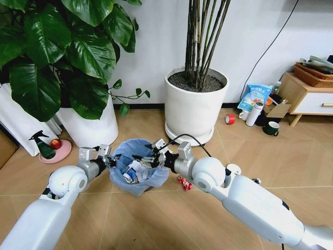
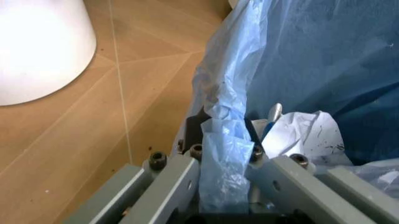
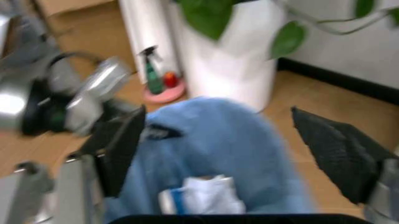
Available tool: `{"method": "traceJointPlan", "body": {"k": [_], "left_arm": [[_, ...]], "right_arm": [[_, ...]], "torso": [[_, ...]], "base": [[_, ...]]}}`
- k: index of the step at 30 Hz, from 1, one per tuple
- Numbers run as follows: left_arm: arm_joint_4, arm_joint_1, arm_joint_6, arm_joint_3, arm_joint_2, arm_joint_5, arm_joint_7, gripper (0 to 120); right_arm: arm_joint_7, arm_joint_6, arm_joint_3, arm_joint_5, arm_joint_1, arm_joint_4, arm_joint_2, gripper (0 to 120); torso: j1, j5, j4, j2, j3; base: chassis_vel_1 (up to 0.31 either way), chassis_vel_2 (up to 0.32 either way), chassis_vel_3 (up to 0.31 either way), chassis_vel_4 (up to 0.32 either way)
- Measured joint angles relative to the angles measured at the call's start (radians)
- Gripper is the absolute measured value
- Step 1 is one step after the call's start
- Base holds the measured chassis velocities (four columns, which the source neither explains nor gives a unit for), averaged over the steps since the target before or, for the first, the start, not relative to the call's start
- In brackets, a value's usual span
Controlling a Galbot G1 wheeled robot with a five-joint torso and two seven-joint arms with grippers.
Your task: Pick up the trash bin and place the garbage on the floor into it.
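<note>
The trash bin (image 1: 136, 156), small and lined with a crinkly light blue bag, stands on the floor between my arms. My left gripper (image 1: 107, 158) is shut on its rim and bag (image 2: 223, 149). My right gripper (image 1: 146, 160) hovers over the bin's mouth, open, with its black pads (image 3: 121, 149) spread wide and nothing between them. Garbage lies inside the bin: white paper wads (image 1: 140, 171) (image 2: 305, 133) and a blue-white carton (image 1: 128, 177) (image 3: 198, 198). A red wrapper (image 1: 184, 183) lies on the floor beside the bin, and a white disc (image 1: 233, 169) rests near my right forearm.
Two large white plant pots (image 1: 195, 107) (image 1: 88, 127) stand close behind the bin. A spray bottle on a pink dish (image 1: 46, 147) is at the left. A red tape roll (image 1: 230, 119), white tube (image 1: 254, 113), blue snack bag (image 1: 256, 96), mug (image 1: 271, 128) and wooden cabinet (image 1: 307, 96) are at the right.
</note>
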Motion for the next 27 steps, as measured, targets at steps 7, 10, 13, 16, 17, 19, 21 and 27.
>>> {"method": "traceJointPlan", "body": {"k": [7,10,13,16,17,19,21,27], "left_arm": [[0.0,0.018,0.0,-0.031,0.009,-0.003,0.003,0],[0.003,0.023,0.0,-0.044,0.017,-0.006,0.01,0],[0.005,0.024,0.0,-0.047,0.018,-0.007,0.013,0],[0.005,0.026,0.0,-0.048,0.017,-0.007,0.014,0],[0.003,0.027,0.0,-0.048,0.017,-0.007,0.014,0],[0.0,0.03,0.0,-0.049,0.017,-0.007,0.015,0],[-0.008,0.036,0.0,-0.05,0.019,-0.007,0.016,0],[-0.022,0.047,0.0,-0.052,0.027,-0.006,0.02,0]], "right_arm": [[0.006,-0.017,0.15,-0.017,-0.06,-0.044,-0.035,100],[-0.033,-0.009,0.234,-0.072,-0.133,-0.1,-0.064,100],[-0.053,-0.005,0.277,-0.101,-0.188,-0.147,-0.071,100],[-0.065,-0.01,0.308,-0.124,-0.251,-0.221,-0.06,100],[-0.07,-0.01,0.313,-0.137,-0.264,-0.242,-0.054,100],[-0.083,-0.009,0.318,-0.167,-0.284,-0.284,-0.042,100],[-0.11,0.01,0.32,-0.226,-0.306,-0.366,-0.014,100],[-0.17,0.042,0.317,-0.312,-0.314,-0.538,0.104,100]], "torso": [[0.0,0.0001,0.0,0.0,0.0],[0.0,0.0001,-0.0003,0.0,0.0],[0.0,0.0003,-0.0005,0.0,0.0],[0.0,0.0001,-0.0004,0.0,0.0],[0.0,0.0002,-0.0003,0.0,0.0],[0.0,0.0002,-0.0002,0.0,0.0],[0.0,-0.0001,-0.0002,0.0,0.0],[0.0,-0.0002,-0.0002,0.0,0.0]], "base": [[0.0,0.0,0.0,0.0],[0.0,0.0,0.0,0.0],[0.0,0.0,0.0,0.0],[0.0,0.0,0.0,0.0],[0.0,0.0,0.0,0.0],[0.0,0.0,0.0,0.0],[0.0,0.0,0.0,0.0],[0.0,0.0,0.0,0.0]]}}
